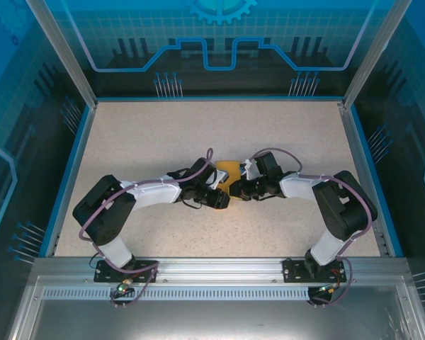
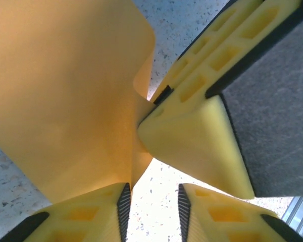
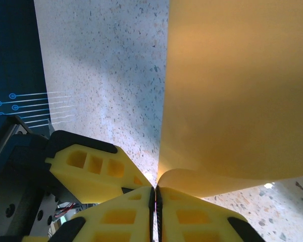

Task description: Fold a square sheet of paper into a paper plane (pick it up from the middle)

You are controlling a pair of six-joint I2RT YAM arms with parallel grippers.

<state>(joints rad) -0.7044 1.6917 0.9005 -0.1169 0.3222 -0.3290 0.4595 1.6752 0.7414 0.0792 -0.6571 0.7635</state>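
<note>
At table (image 1: 163, 127) centre both arms meet, wrists almost touching. Left arm (image 1: 149, 193): base near-left, elbow swung out left, forearm running right, low over the surface. Left gripper (image 2: 154, 199): jaws apart, speckled table visible through the gap. The paper's lower edge comes down just beside the left-hand pad (image 2: 123, 201) in its wrist view, and I can't tell if it touches. It is not clamped on anything. Right arm (image 1: 304, 185) mirrors it: base near-right, elbow out right, forearm running left, wrist low. Right gripper (image 3: 155, 196): jaws pressed together, no gap, pinching an edge of the paper sheet (image 3: 242, 91), which curls straight out of the seam. One left-gripper finger (image 3: 91, 166) sits just left of that pinch. Paper sheet is mid-table, between the two grippers and just far of them. From above it is a small orange patch (image 1: 229, 172), mostly hidden by the wrists. It is bent, not flat. From the pinch it runs away from the right wrist camera as a broad curved panel. The left wrist view shows layers (image 2: 65, 91) meeting at a bend near the pinch. Long axis and pointing direction: cannot tell.
</note>
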